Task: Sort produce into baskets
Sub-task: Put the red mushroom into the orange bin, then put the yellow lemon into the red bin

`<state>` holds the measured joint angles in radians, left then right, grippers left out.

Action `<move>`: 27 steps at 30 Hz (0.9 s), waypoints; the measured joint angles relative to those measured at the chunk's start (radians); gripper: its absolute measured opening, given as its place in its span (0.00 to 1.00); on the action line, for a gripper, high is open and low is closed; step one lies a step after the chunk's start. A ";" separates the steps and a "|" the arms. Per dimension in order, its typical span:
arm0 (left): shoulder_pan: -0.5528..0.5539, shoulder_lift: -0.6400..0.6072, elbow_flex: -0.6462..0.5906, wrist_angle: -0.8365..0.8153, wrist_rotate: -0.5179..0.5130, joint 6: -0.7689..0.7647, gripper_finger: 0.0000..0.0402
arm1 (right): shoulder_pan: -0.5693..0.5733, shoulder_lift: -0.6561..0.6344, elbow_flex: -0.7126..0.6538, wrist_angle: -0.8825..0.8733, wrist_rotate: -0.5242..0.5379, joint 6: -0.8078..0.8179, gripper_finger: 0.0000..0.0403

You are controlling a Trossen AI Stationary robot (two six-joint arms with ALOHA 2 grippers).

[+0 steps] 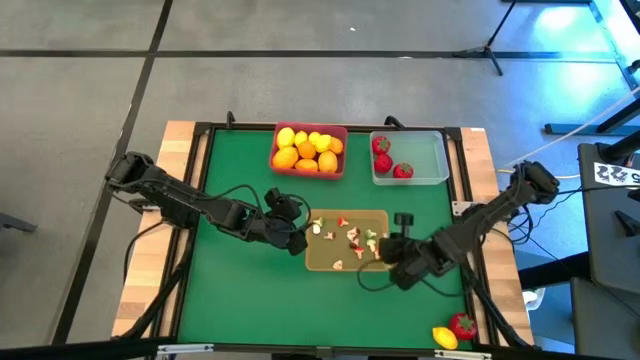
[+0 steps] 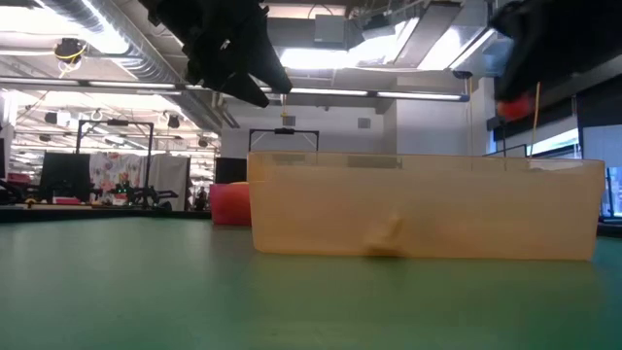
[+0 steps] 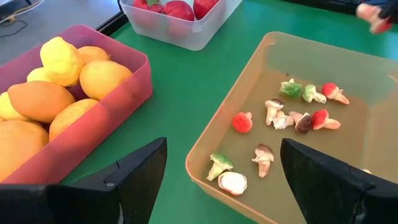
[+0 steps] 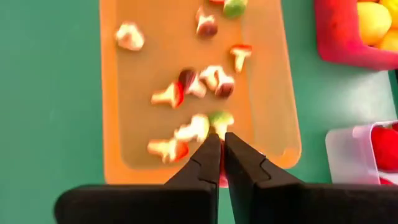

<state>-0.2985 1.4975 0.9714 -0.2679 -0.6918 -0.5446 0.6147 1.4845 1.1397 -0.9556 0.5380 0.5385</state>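
Observation:
The tan basket (image 1: 347,262) stands mid-table and holds several small mushroom-like bits (image 3: 286,115). At the far edge, the pink-red basket (image 1: 277,160) holds yellow and orange lemon-like fruits (image 1: 306,148). To its right, the clear basket (image 1: 430,160) holds red fruits (image 1: 384,158). My left gripper (image 3: 221,186) hangs open above the tan basket's left end (image 1: 308,240). My right gripper (image 4: 221,140) hangs over the tan basket's right end, shut on a small red piece (image 2: 515,107). My right gripper pinches a small red piece (image 4: 220,179) between its two fingers. Only a red sliver shows in the gap between them. The fingers slant down from the table's right side. The piece is lifted clear, well above the tan basket.
A yellow lemon-like fruit (image 1: 443,338) and a red fruit with a green top (image 1: 462,325) lie loose on the green mat at the near right corner. The mat (image 1: 240,290) is bare to the left and near side of the tan basket.

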 joint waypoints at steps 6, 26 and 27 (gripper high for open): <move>0.000 0.000 0.000 0.004 0.000 0.000 0.77 | -0.083 0.000 0.000 0.078 -0.019 -0.079 0.20; -0.002 0.000 0.000 0.022 0.000 -0.003 0.77 | 0.017 -0.002 0.144 -0.040 -0.505 0.070 0.74; -0.002 0.000 0.000 0.022 0.000 -0.003 0.77 | 0.040 0.000 0.143 -0.051 -0.520 0.100 0.74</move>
<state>-0.3008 1.4975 0.9715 -0.2459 -0.6914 -0.5480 0.6543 1.4846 1.2831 -1.0065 0.0180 0.6383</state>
